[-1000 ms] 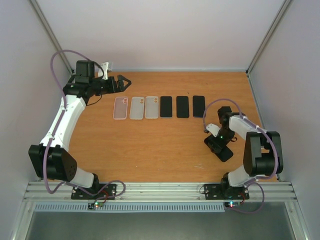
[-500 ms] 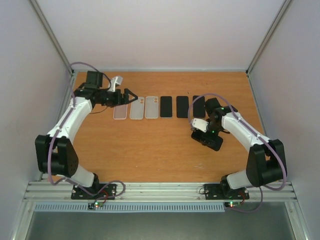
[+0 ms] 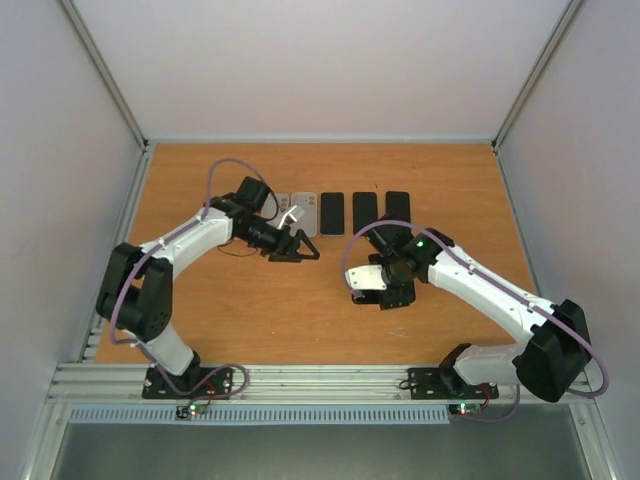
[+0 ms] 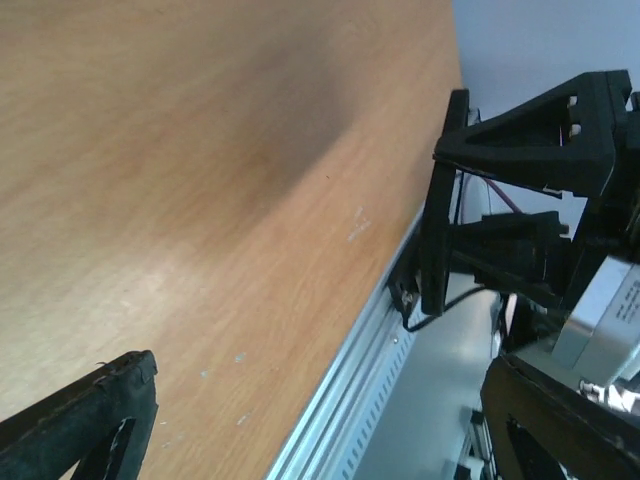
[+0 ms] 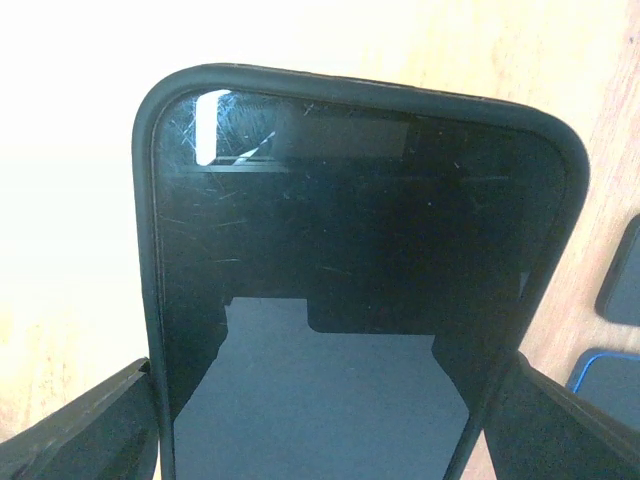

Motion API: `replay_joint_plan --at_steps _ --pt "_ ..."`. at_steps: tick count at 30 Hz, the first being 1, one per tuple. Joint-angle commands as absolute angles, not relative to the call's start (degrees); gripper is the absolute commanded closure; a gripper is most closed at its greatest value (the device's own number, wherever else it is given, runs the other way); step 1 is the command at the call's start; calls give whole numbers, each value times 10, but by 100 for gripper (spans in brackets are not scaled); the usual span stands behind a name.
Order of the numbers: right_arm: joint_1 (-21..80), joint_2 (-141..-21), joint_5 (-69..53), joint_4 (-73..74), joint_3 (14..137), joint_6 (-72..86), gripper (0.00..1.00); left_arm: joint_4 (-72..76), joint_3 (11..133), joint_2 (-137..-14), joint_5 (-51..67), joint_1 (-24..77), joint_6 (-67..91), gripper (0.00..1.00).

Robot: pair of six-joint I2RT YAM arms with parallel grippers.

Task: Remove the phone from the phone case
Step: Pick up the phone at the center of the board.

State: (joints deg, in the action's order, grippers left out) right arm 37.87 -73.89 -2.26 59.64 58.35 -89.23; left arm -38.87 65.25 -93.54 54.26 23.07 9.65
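Swung inward, right fingers (image 5: 90, 430) pinch phone (image 5: 350, 280) by long edges, it points outward; left fingers (image 4: 80, 420) spread.

No text, label or number can be read anywhere.

We record a wooden table (image 3: 250, 320), orange-brown and evenly lit, enclosed by plain pale walls (image 3: 320, 70) behind and on both sides. A ribbed aluminium rail (image 3: 320, 380) edges its near side; below lies what appears to be grey floor (image 3: 300, 450).
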Motion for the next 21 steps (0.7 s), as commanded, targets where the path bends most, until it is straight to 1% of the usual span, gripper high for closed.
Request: replay_joint_plan --at_steps 1,7,11,17,21 --pt "426 -719 15 608 612 -909 38 -426 687 -968 601 266 54 14" --pt "483 -720 30 610 620 -901 38 -461 710 -1001 628 308 28 19" --pt "503 -728 38 606 626 -905 38 -485 734 -1024 642 329 8 28" --pt "521 -734 40 602 635 -908 38 -509 745 -1037 662 358 -19 35" --pt "532 -736 48 596 635 -911 38 -524 753 -1051 673 368 -32 44"
